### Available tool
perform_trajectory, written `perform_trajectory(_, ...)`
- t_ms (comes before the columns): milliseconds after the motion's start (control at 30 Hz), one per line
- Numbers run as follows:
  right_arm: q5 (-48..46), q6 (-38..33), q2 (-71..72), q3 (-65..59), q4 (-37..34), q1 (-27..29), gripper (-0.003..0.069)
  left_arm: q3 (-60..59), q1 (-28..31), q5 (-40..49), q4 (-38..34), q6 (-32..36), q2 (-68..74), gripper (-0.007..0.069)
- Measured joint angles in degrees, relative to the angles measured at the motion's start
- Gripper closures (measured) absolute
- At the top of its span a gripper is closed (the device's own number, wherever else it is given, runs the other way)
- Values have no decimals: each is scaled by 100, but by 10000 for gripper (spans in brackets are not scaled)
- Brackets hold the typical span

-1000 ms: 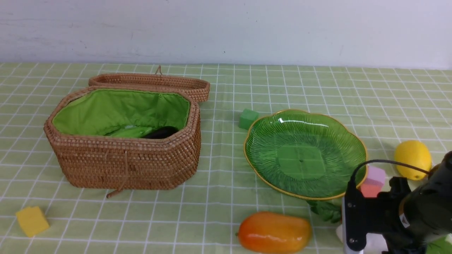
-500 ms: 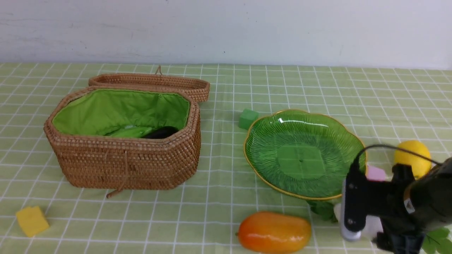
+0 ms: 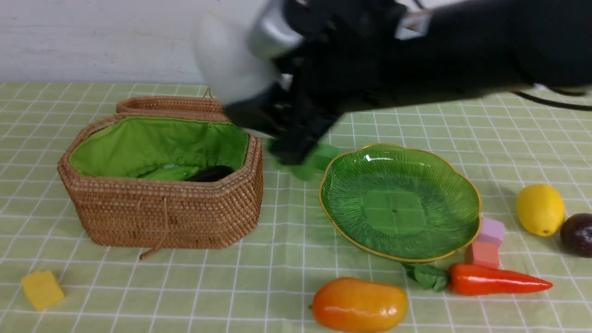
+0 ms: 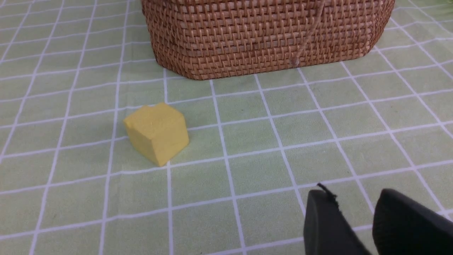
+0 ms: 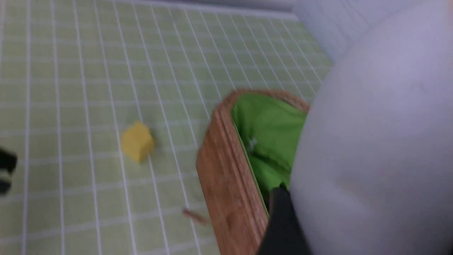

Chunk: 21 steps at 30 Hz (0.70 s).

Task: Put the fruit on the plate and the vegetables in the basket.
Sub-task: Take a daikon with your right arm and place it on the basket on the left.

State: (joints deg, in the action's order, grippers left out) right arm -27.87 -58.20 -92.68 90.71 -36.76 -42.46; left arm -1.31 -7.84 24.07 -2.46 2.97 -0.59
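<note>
My right gripper (image 3: 282, 125) is shut on the white radish (image 3: 222, 64) and holds it, blurred, in the air above the right end of the open wicker basket (image 3: 162, 212). In the right wrist view the radish (image 5: 371, 141) fills the side next to one black finger (image 5: 281, 219), over the green lining. The eggplant (image 3: 210, 173) and gourd (image 3: 169, 173) lie in the basket. The green plate (image 3: 397, 203) is empty. The mango (image 3: 360, 304), carrot (image 3: 499, 280), lemon (image 3: 540, 209) and dark fruit (image 3: 577, 234) lie on the cloth. My left gripper (image 4: 357, 209) is empty, its jaws part open, low before the basket (image 4: 265, 35).
A yellow cube (image 3: 41, 289) lies front left; it also shows in the left wrist view (image 4: 155, 132). A green cube (image 3: 326, 155) sits between basket and plate. Pink (image 3: 491, 231) and salmon (image 3: 483, 253) cubes touch the plate's right rim. The basket lid lies open behind.
My right arm rose from the front right with the radish and swung left, up over the basket's right end. The carrot and dark fruit now show.
</note>
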Motion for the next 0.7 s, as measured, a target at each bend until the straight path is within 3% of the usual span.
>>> perform_trajectory(200,5,-151,-1931,1875,-614,-15,181,0,0,0,0,0,0,410)
perform_trajectory(333,10,-170,-3006,2926,-273,-15,181,0,0,0,0,0,0,407)
perform_trajectory(533,583,92,-3188,2874,411,37,181,0,0,-4,0,0,0,400)
perform_trajectory(633,916,320,-3188,2745,457,86,142,0,0,-4,0,0,0,397)
perform_trajectory(700,1074,584,-3176,2608,471,147,50,0,0,-4,0,0,0,396)
